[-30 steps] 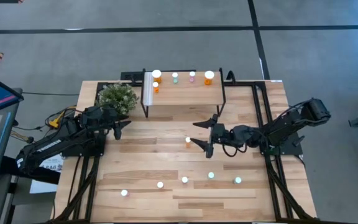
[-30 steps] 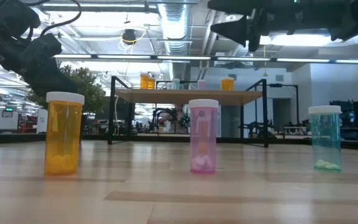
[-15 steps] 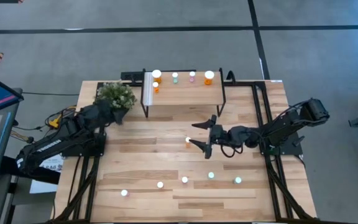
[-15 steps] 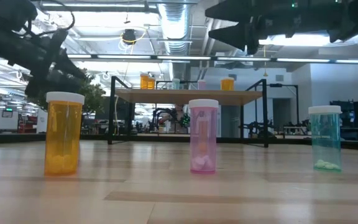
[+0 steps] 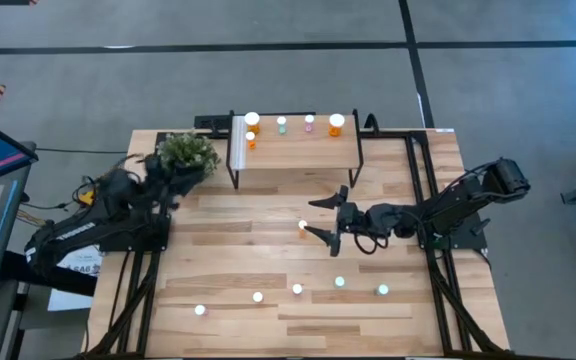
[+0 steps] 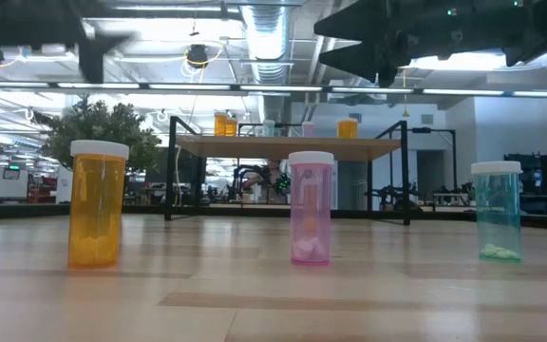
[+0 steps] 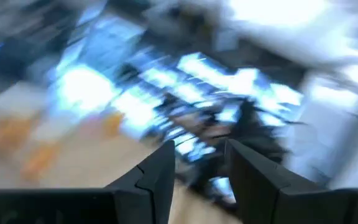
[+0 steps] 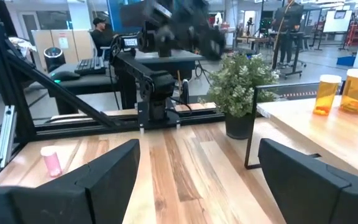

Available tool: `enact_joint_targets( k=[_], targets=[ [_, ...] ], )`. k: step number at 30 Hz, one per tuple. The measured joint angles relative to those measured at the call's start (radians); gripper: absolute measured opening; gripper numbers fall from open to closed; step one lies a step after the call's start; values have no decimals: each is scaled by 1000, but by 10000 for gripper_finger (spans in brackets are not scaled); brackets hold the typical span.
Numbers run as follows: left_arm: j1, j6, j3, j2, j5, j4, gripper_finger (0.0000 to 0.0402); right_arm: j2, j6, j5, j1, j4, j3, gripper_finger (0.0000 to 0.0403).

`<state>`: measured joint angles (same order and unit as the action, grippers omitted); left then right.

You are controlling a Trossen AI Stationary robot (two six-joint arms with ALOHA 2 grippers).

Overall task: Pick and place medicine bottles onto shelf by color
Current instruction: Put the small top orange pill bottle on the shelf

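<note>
Right hand (image 5: 318, 217) wide open, empty, above table; left hand (image 7: 197, 174) blurred, grip unclear.

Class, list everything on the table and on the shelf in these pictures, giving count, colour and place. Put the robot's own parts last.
Table: one, light wood, under both arms.
Shelf: one, light wood on black legs, at the table's far edge.
Shelf bottles: five, white-capped; three orange, one green, one pink; on the shelf.
Front bottles: five, white-capped; orange, pink and green among them; in a row near the table's front.
Lone bottle: one, orange, mid-table by the right gripper.
Plant: one, green, left of the shelf.
Left gripper: dark, by the plant, jaws apart and empty.
Right gripper: dark, mid-table, jaws wide open.
</note>
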<state>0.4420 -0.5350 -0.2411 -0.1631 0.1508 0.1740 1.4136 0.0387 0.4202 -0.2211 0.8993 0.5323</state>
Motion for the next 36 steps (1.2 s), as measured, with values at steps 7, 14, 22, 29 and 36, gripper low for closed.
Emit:
enact_joint_targets(
  k=[7,14,22,29,36],
  targets=[
    [-157,129,-7,-56,113,131,130,-55,-100,0,-32,-13,0,351],
    [-322,249,-60,-312,18,240,130,-227,-126,21,-55,-200,0,348],
    [-457,446,-238,-652,18,210,130,-388,-111,25,-88,-425,0,352],
    [-470,370,-306,-891,17,277,130,-471,-120,26,-166,-488,0,348],
    [-470,279,-335,-1103,-8,319,130,-494,-118,72,-203,-517,0,352]
  ],
)
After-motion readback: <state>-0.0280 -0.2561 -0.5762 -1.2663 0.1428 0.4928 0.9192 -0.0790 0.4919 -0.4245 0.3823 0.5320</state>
